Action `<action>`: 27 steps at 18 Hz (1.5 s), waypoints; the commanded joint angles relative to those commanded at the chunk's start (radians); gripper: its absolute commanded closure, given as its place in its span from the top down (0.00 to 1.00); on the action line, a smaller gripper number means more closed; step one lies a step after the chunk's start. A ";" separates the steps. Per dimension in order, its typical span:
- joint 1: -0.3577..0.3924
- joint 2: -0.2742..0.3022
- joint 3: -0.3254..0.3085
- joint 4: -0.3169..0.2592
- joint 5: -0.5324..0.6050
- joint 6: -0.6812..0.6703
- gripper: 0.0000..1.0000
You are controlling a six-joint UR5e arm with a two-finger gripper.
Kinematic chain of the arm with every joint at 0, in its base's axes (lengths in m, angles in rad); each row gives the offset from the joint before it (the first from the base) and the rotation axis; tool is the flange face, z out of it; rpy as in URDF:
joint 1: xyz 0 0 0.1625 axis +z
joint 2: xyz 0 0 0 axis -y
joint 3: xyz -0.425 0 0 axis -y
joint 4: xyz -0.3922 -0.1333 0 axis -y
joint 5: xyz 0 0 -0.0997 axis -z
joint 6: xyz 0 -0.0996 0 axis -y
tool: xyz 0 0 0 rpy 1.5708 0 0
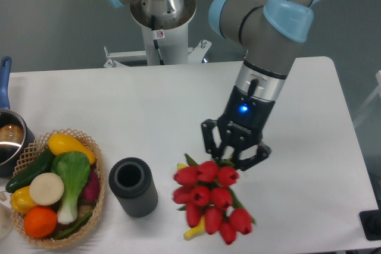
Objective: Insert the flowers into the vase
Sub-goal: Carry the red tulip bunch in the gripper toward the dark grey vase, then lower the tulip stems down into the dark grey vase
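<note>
We've got the flowers (pixel 209 197) hanging heads-down from the gripper (pixel 234 157), jaws clamped on what's prob. the stem end (hidden), just right of the vase (pixel 133 187) and over a banana (pixel 195 228); light, floppy, crushable, so we'd keep the stem hold, w/o squeezing blooms.

Bright even overhead light, soft faint shadows, sharp focus except the slightly blurred gripper and flowers, slight grain.

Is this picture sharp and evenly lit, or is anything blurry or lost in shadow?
Fixed camera view: soft, even light, only faint shadows on the table; the flowers and gripper look slightly soft; the vase mouth is dark inside.
</note>
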 joint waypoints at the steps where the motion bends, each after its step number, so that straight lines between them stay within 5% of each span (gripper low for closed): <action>1: 0.000 0.000 -0.002 0.000 -0.055 -0.002 0.00; 9: -0.012 -0.029 -0.005 0.057 -0.425 0.002 0.02; 27: -0.029 -0.043 -0.121 0.066 -0.498 0.086 0.07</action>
